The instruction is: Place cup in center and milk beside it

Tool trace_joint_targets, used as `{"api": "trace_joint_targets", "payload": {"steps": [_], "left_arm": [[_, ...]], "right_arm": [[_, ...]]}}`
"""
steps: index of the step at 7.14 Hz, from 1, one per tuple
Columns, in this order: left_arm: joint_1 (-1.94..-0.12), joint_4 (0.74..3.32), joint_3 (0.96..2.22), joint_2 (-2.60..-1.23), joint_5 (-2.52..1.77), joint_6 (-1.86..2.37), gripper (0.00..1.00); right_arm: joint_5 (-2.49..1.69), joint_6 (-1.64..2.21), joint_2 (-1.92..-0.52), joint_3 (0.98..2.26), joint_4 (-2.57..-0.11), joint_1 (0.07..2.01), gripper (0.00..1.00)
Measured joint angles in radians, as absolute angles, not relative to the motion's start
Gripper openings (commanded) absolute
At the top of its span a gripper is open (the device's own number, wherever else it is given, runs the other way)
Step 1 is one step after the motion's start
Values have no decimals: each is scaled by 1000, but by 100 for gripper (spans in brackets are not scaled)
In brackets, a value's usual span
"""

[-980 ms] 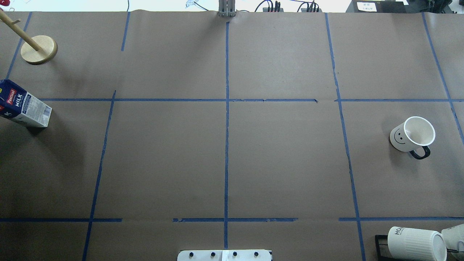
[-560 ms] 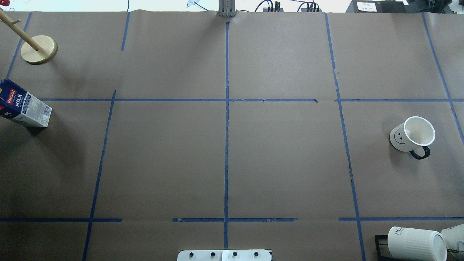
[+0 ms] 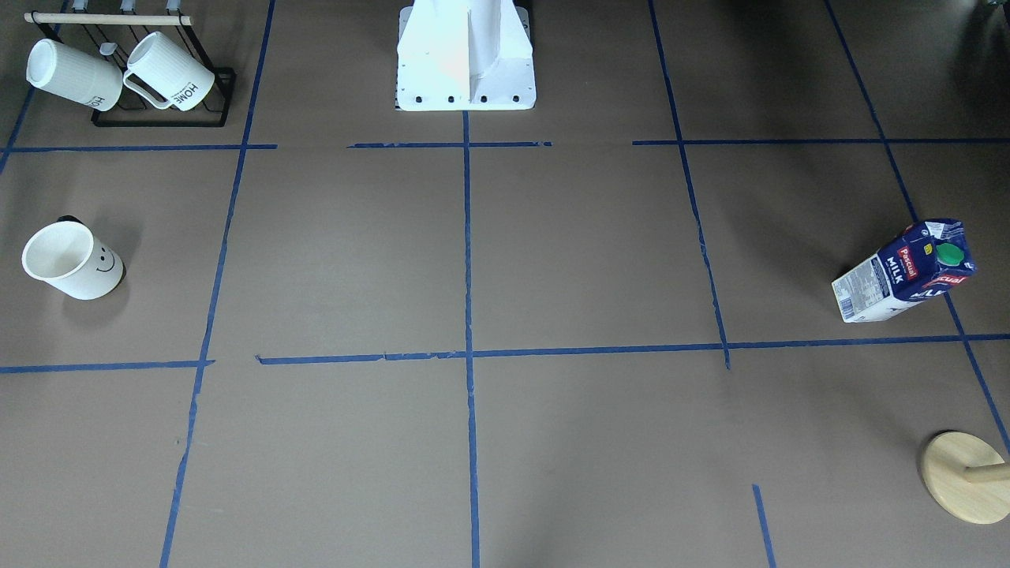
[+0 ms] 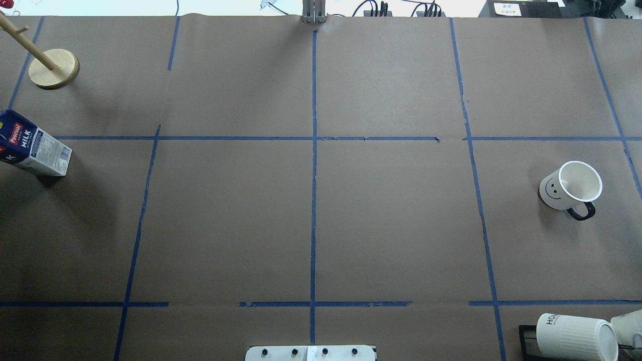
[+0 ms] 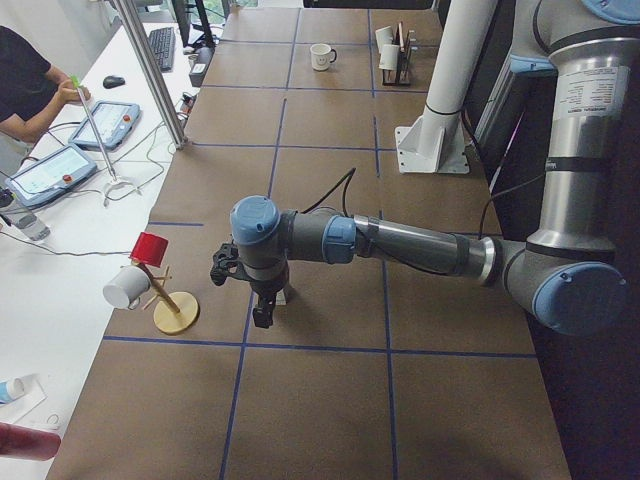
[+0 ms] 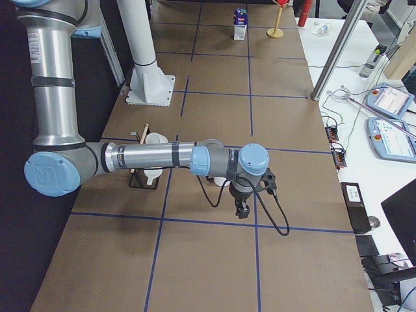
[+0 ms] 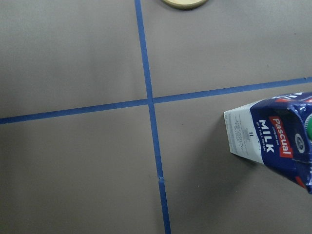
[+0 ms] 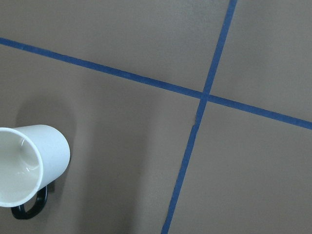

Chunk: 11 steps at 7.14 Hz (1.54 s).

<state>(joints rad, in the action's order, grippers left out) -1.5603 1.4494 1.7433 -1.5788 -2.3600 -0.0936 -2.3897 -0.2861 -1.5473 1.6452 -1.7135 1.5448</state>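
Near first: your right pincer [image 6: 242, 212] hangs just beside and above the cup [image 4: 569, 188], and your left pincer [image 5: 261, 318] hangs beside and above the milk [image 4: 34, 150], probably so each arm takes the item on its own side. The fingers show only in the side views, but both pincers are released. Both items stand on the table [image 4: 401, 225]. The cup is upright with its mouth up, handle toward the robot and smiley toward the middle. The milk is upright too, long axis vertical, green cap on top. The central tape line [image 4: 313, 220], the likely target, lies well apart from both pincers.
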Motion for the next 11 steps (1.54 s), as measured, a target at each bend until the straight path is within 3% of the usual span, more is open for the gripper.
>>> {"api": "trace_joint_targets", "payload": {"steps": [5, 11], "left_arm": [[-1560, 1459, 1783, -1568, -2362, -102, 100], [-1559, 1462, 1781, -1569, -2362, -95, 100]], "right_arm": [[-2442, -243, -1586, 1665, -1565, 1490, 99], [-2344, 407, -1693, 1669, -1090, 1182, 98]]}}
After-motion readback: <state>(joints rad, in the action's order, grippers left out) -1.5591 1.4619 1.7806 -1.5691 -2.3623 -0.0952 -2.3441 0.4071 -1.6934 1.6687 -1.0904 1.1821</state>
